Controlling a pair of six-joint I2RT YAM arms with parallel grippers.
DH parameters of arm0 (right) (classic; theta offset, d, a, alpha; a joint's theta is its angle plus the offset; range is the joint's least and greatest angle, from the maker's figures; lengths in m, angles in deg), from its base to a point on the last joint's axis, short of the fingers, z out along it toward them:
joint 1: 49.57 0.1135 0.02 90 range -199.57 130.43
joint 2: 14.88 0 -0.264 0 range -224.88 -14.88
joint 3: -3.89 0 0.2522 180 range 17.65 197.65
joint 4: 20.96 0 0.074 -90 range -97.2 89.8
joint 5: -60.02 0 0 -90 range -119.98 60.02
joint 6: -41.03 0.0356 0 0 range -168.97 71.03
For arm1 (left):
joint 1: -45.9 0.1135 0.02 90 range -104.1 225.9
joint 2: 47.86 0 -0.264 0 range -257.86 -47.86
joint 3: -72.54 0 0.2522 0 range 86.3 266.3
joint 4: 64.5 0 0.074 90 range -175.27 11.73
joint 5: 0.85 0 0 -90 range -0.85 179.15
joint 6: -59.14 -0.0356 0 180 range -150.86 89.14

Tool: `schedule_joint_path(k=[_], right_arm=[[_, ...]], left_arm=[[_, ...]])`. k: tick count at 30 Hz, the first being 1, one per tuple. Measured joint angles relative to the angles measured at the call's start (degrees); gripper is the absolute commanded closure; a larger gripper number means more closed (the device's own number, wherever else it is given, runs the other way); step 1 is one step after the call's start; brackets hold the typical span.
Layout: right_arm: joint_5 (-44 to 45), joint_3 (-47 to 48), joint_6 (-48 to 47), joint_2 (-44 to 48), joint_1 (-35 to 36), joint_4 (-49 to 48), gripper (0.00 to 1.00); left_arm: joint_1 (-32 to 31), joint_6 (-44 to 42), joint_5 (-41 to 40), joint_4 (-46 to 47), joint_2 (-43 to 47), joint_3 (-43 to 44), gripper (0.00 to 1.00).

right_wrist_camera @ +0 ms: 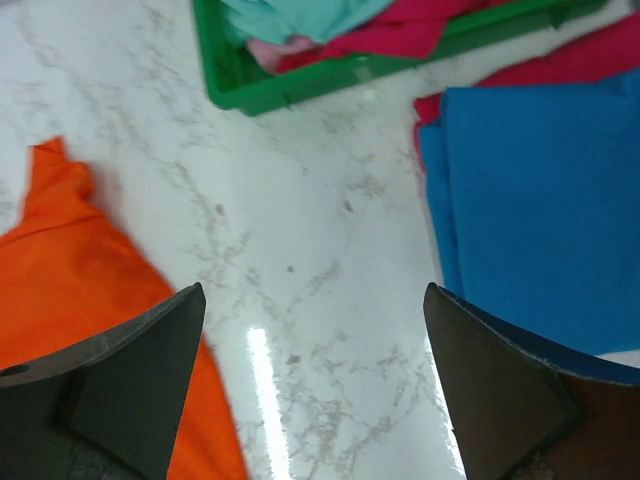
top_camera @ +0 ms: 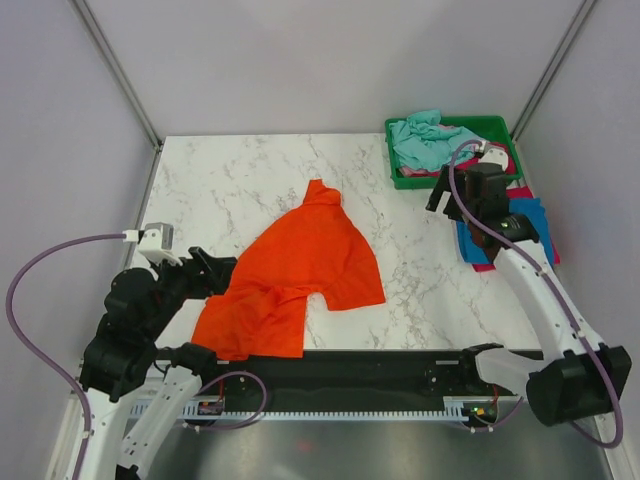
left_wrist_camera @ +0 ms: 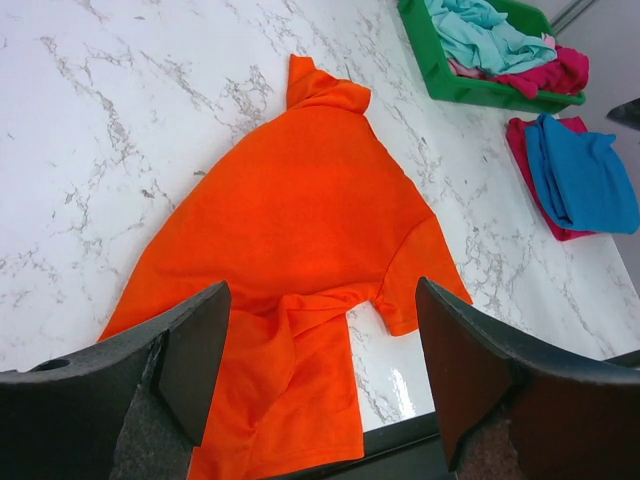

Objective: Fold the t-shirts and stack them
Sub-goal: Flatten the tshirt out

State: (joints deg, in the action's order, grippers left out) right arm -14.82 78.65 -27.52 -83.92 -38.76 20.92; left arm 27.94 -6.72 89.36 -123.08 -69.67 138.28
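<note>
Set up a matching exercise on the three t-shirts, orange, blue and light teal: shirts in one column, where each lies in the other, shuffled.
Column 1
1. orange t-shirt
2. blue t-shirt
3. light teal t-shirt

Column 2
A. crumpled in the green tray
B. spread loose in the middle of the table
C. folded, on top of a magenta t-shirt

Pairs: 1-B, 2-C, 3-A
</note>
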Motion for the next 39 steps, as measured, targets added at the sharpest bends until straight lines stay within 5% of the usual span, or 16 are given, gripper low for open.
schedule_joint_path(k=[5,9,16,25,31,34,36,39], right_arm=[[-9.84,-2.86,2.51,7.85,1.9,-2.08,0.02],[-15.06,-13.51,6.91,9.94,10.01,-2.32,0.07],[-18.82,-28.59,14.53,6.23,23.39,-2.89,0.12],[-19.06,-28.02,17.42,-4.66,29.24,-12.17,0.15],[-19.28,-25.79,17.18,-10.23,29.59,-18.34,0.43],[-19.04,-25.51,16.79,-11.98,29.57,-19.8,0.68],[-18.75,-25.35,16.33,-13.35,29.59,-20.72,0.94],[-18.75,-24.02,15.65,-15.58,29.09,-22.1,1.0]], left_arm=[[0.0,0.17,-0.68,-1.09,0.33,0.0,0.2],[0.0,0.92,-1.07,-3.15,-1.84,0.04,0.28],[-1.31,2.49,1.66,-6.71,-20.92,0.72,0.37],[-26.03,14.99,-9.22,-15.87,-32.17,-1.38,0.34],[-31.54,21.62,-13.07,-16.94,-39.52,-2.73,0.34],[-32.54,23.52,-14.05,-17.18,-40.11,-3.21,0.34],[-32.61,24.48,-14.99,-17.51,-39.71,-3.3,0.34],[-32.65,25.4,-15.8,-17.7,-38.45,-3.32,0.36]])
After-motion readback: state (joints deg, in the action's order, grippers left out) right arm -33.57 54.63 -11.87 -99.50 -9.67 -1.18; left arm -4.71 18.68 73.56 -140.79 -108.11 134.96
